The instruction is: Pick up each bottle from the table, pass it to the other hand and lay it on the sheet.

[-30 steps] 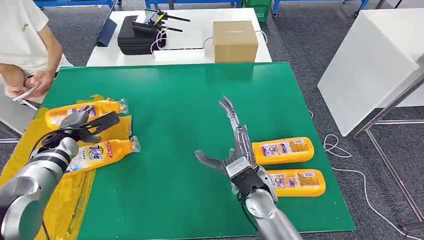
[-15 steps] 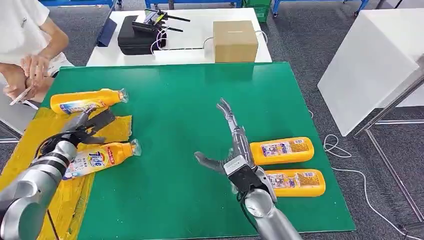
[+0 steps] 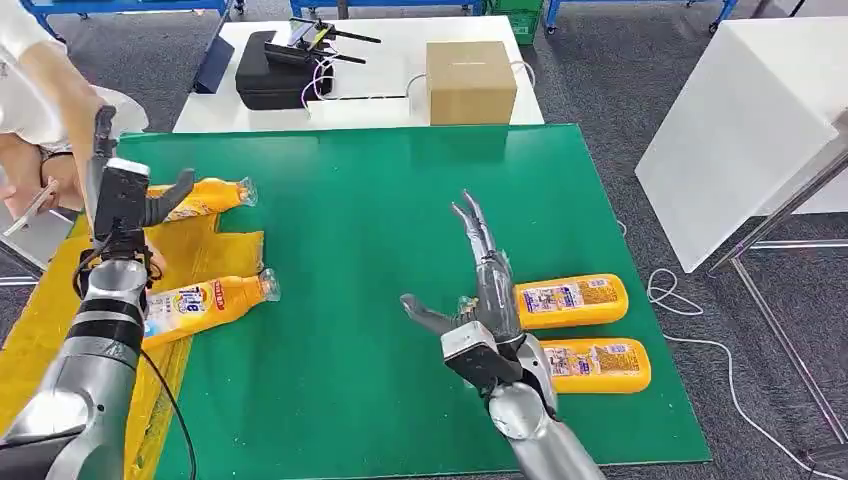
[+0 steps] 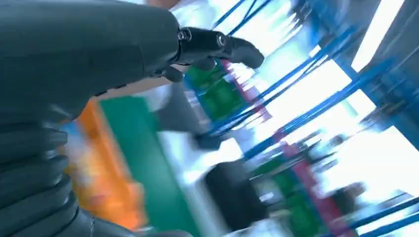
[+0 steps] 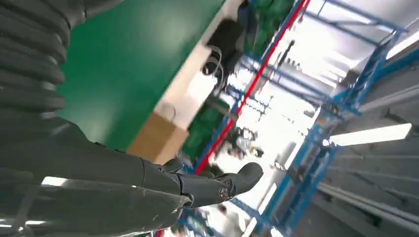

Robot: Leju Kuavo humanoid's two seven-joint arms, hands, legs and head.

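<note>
Two orange plastic bottles (image 3: 195, 302) lie on the crumpled yellow sheet (image 3: 45, 300); two more (image 3: 570, 300) wait on the green bench (image 3: 350, 380). Both hands, left (image 3: 125, 200) and right (image 3: 480, 320), have fingers spread, holding nothing.

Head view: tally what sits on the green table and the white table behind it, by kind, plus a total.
Orange bottles: 4, two on the yellow sheet at and, two near the right hand at and
Cardboard box: 1
Black case: 1
Yellow sheet: 1
Total: 7
</note>
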